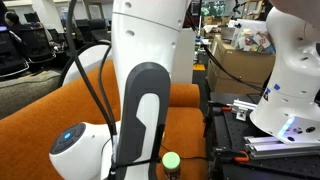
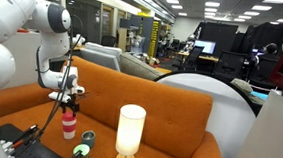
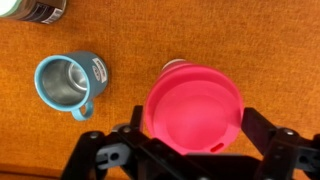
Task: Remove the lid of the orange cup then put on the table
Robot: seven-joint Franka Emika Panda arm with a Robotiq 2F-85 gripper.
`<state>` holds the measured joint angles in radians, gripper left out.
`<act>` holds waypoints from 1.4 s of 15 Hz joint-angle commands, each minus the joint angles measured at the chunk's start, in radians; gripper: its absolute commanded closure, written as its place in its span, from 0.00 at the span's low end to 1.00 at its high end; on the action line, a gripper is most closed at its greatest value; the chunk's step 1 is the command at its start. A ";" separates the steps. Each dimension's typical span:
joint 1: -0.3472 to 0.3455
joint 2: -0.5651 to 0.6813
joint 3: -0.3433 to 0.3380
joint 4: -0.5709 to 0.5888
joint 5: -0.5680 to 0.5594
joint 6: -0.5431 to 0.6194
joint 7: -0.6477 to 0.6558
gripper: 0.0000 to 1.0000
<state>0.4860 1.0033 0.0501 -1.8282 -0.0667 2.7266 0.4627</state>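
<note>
background: open office with desks and ceiling lights, seen in both exterior views
sofa [image 3: 200,30]: broad orange-brown fabric surface
cup [image 2: 69,126]: upright on the sofa, directly under the gripper [image 2: 69,98]
lid [image 3: 193,108]: pink-red, on the cup
gripper jaws: flank the lid; cannot tell whether they grip it
blue mug [image 3: 68,82]: beside the cup, apart

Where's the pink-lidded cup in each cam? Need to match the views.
Wrist view: cup at centre, seen from above with its lid on, right of the blue mug.
In an exterior view: lower left, upright, red top.
In an exterior view: not visible; the robot arm fills the foreground.
Shared landmark: the orange-brown sofa, in all three.
</note>
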 commanded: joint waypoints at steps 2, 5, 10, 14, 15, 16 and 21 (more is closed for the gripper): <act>0.064 0.032 -0.056 0.045 0.023 0.001 0.046 0.00; 0.078 0.052 -0.058 0.072 0.024 -0.009 0.054 0.00; 0.071 0.076 -0.048 0.090 0.039 0.000 0.050 0.33; 0.071 0.069 -0.054 0.083 0.053 0.006 0.056 0.33; 0.069 0.066 -0.053 0.081 0.056 0.007 0.054 0.33; 0.068 0.063 -0.052 0.077 0.058 0.008 0.052 0.33; 0.055 0.045 -0.036 0.059 0.071 0.006 0.037 0.33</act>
<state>0.5518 1.0625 0.0012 -1.7561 -0.0264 2.7271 0.5203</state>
